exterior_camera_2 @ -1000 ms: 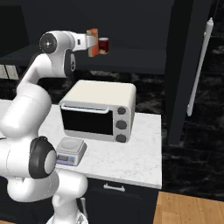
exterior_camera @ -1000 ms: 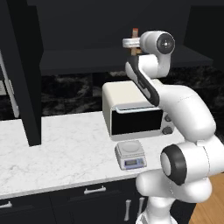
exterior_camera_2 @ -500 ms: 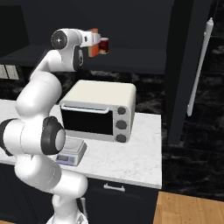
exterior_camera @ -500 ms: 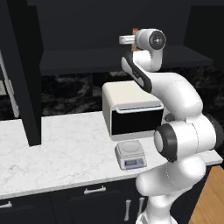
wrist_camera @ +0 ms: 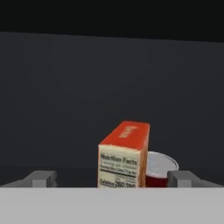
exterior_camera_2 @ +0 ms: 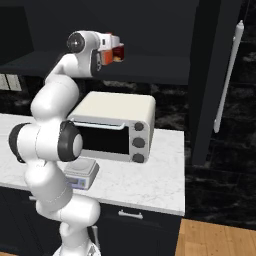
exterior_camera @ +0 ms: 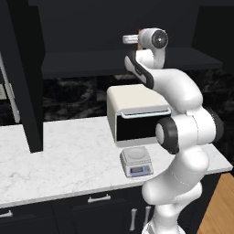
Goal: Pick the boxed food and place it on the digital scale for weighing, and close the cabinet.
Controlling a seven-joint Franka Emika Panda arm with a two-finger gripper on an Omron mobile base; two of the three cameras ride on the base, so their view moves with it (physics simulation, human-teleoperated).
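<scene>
The orange-red boxed food (wrist_camera: pixel 124 154) stands upright on the open cabinet's shelf (exterior_camera: pixel 91 59), its nutrition panel facing me. It sits between my two fingertips (wrist_camera: pixel 41 178), which are spread wide and do not touch it. My gripper (wrist_camera: pixel 113 180) is open, raised high at shelf level (exterior_camera: pixel 127 39) (exterior_camera_2: pixel 111 47). The box (exterior_camera_2: pixel 114 42) shows just past the hand. The light grey digital scale (exterior_camera: pixel 135 161) (exterior_camera_2: pixel 80 172) rests on the counter below, in front of the oven. The black cabinet door (exterior_camera_2: pixel 212 75) with its silver bar handle (exterior_camera_2: pixel 227 75) stands open.
A dark red can (wrist_camera: pixel 159 168) (exterior_camera_2: pixel 119 52) stands right behind the box, on its right. A cream toaster oven (exterior_camera: pixel 137 112) sits under the shelf. The other open door (exterior_camera: pixel 25 77) juts out at the left over the marble counter (exterior_camera: pixel 59 155).
The hand has pushed a little deeper into the cabinet toward the box, and the arm's lower links have swung round under it. Box, can and scale have not moved.
</scene>
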